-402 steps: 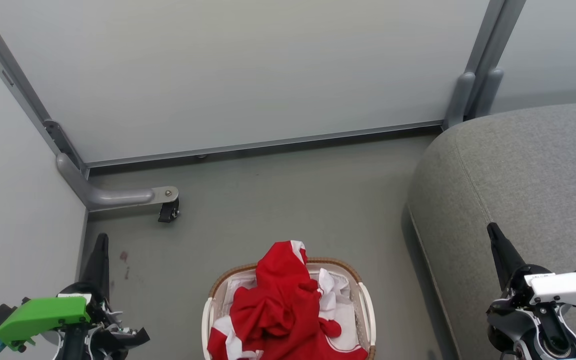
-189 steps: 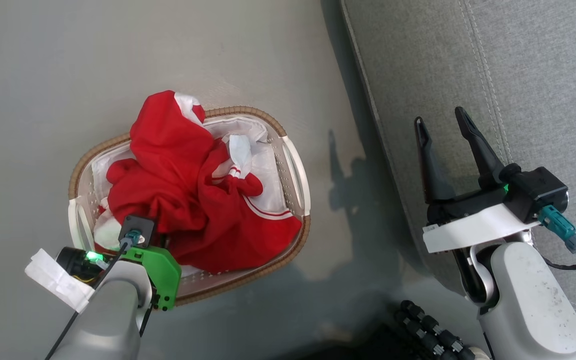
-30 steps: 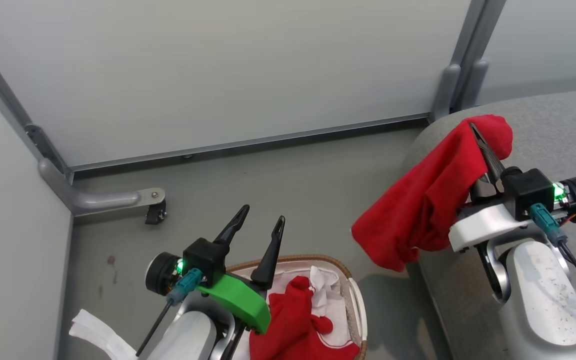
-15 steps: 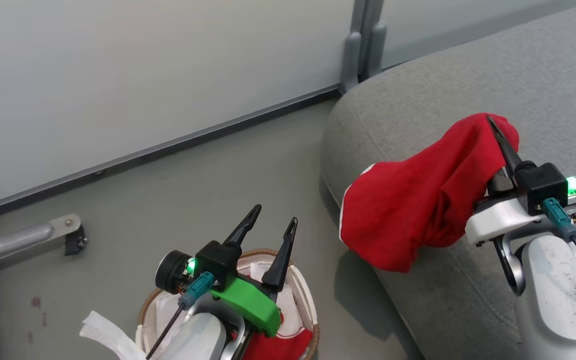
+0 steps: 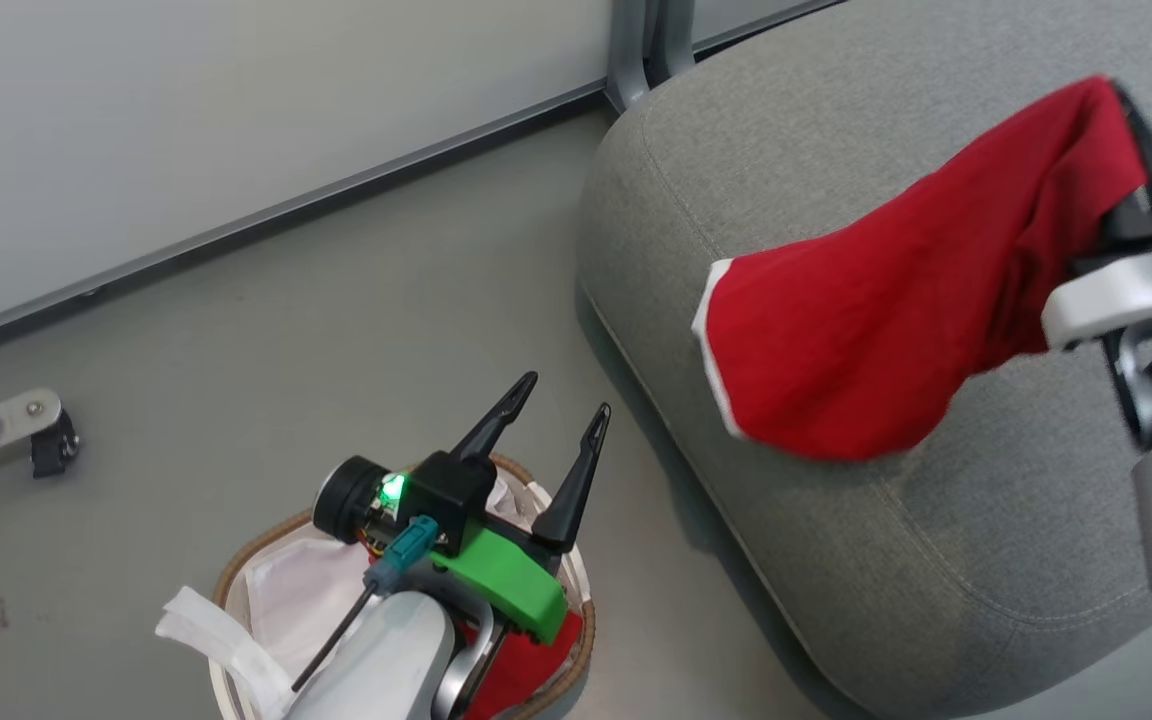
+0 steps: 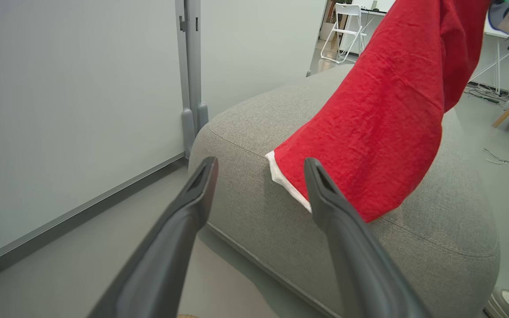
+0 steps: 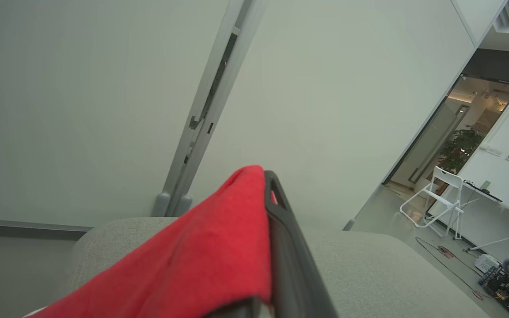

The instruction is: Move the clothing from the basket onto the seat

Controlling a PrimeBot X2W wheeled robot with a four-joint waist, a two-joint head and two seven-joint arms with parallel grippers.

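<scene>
Grey floor [image 5: 336, 300] and a pale wall panel [image 5: 186, 120] are framing the scene, with one garment hanging over the seat.

The right gripper [image 5: 1131, 120] is pinching the top of a red garment [image 5: 886, 320] between closed fingers. The garment's white-trimmed lower end is dangling over the grey seat [image 5: 836, 560] near its front corner, and contact is hard to judge. The left gripper [image 5: 566, 394] is hovering with fingers spread and empty above the basket [image 5: 236, 570], where a second red garment [image 5: 526, 670] is lying. The placing will probably go best if the arm is lowering until fabric is pooling well in from the rounded edge before letting go — dropping from height risks a slide to the floor.
</scene>
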